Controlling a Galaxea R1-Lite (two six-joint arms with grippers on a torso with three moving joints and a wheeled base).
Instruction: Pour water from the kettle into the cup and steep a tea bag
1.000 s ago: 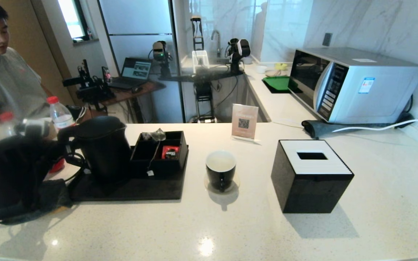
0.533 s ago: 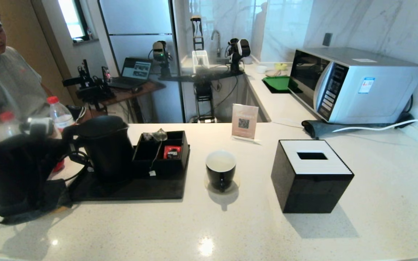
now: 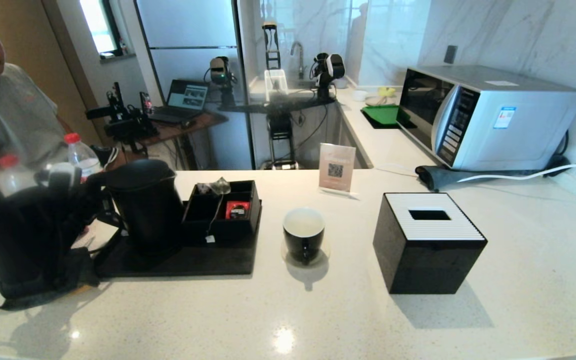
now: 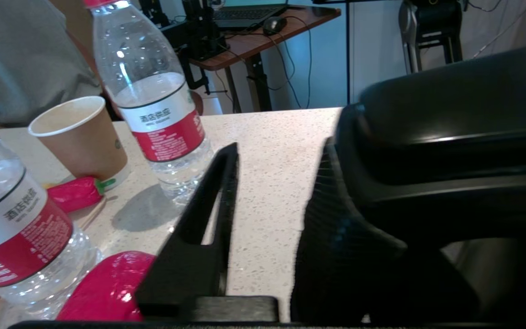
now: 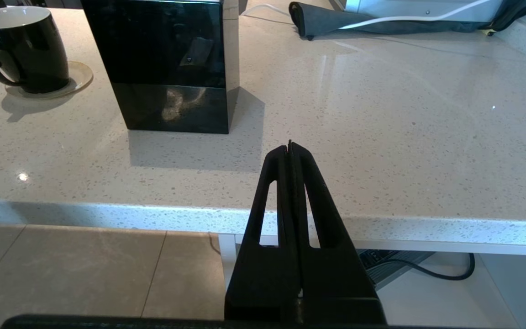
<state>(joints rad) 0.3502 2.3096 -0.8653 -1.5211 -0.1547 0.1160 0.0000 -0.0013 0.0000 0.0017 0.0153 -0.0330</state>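
Head view shows you the left gripper [image 3: 99, 204] at the loop handle of the kettle [image 3: 143, 202], which stands on the black tray [image 3: 178, 262]. You cannot tell whether its jaws grip the handle. The cup [image 3: 304, 234] sits on the counter [image 3: 318, 310] beside the tray. The right gripper [image 5: 290, 148] hangs off the counter edge, jaws pressed together, empty.

the tall matte black kettle [image 3: 143, 202] sits on a flat black tray [image 3: 178, 260], the small round cup [image 3: 304, 234] is black outside and white inside, and the stone counter [image 3: 318, 310] is speckled cream.
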